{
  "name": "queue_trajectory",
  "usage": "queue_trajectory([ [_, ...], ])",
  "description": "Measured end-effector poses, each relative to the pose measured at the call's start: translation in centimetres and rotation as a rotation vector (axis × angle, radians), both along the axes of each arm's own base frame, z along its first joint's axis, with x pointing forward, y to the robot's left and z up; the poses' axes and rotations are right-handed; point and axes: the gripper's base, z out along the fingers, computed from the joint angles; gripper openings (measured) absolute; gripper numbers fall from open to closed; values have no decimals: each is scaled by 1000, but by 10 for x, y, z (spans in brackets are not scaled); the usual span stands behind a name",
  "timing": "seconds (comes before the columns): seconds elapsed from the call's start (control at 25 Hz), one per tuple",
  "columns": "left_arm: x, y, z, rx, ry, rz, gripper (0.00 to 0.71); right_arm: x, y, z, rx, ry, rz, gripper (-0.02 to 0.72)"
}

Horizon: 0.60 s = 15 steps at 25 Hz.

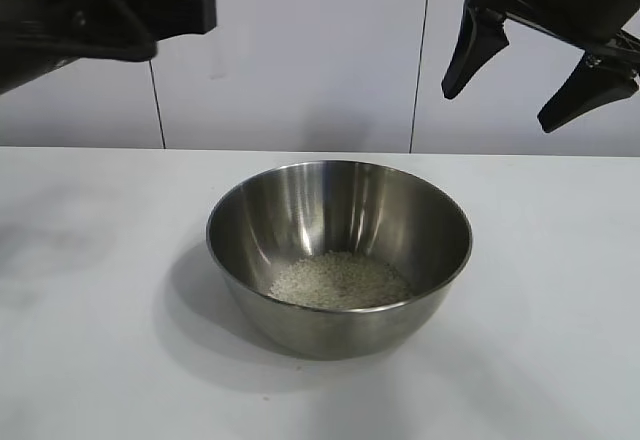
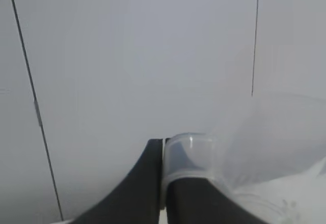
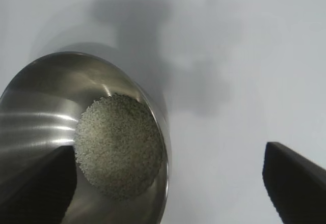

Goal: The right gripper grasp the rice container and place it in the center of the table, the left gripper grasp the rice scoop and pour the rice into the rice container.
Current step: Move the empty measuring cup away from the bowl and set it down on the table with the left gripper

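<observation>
Rice container [image 1: 339,250], big shiny steel bowl, sits upright on the white table [image 1: 90,360], roughly mid-table in the exterior view. The rice [image 1: 340,280] lies as a low flat heap of small white grains on the bowl's bottom, a bit toward the near side. Bowl throws a soft shadow on the tabletop to its left.

Right gripper [image 1: 540,85] hangs high at upper right of the exterior view, above and behind the bowl, well apart from it. Its 2 tapered black fingers [image 1: 470,55] point down & stand spread wide, nothing btwn them, touching nothing. Right wrist view looks down on same bowl [image 3: 61,107] w/ the rice [image 3: 117,145] inside; 1 dark finger [image 3: 293,180] shows over bare table beside the bowl, the other over the bowl's inside wall.

Left gripper [image 1: 195,10] is at upper left of the exterior view, up off the table, pointing about level toward the middle, blurred; only its dark body & tip show there. Scoop can't be made out in that view. In the left wrist view its 2 dark fingers [image 2: 137,188] are closed tight on the rice scoop [image 2: 189,155], pinching it by its clear hollow handle, w/ the handle's rounded end sitting right at the fingertips. The clear cup spreads hazily to one side of the fingers, seen against the pale wall panels [image 2: 127,56] w/ thin dark seams. Can't tell from that view whether any grains remain in the scoop.
</observation>
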Motion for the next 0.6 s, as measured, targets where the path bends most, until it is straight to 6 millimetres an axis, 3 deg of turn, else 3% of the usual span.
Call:
queue_trajectory([
  [0.28, 14, 13, -42, -5, 29, -3, 3, 2, 0, 1, 11, -17, -10, 683],
  [0.48, 16, 16, -83, 13, 148, 28, 3, 2, 1, 1, 13, -17, -11, 683],
  [0.6, 18, 18, -94, 11, 182, 63, 3, 2, 1, 1, 13, -17, -11, 683],
])
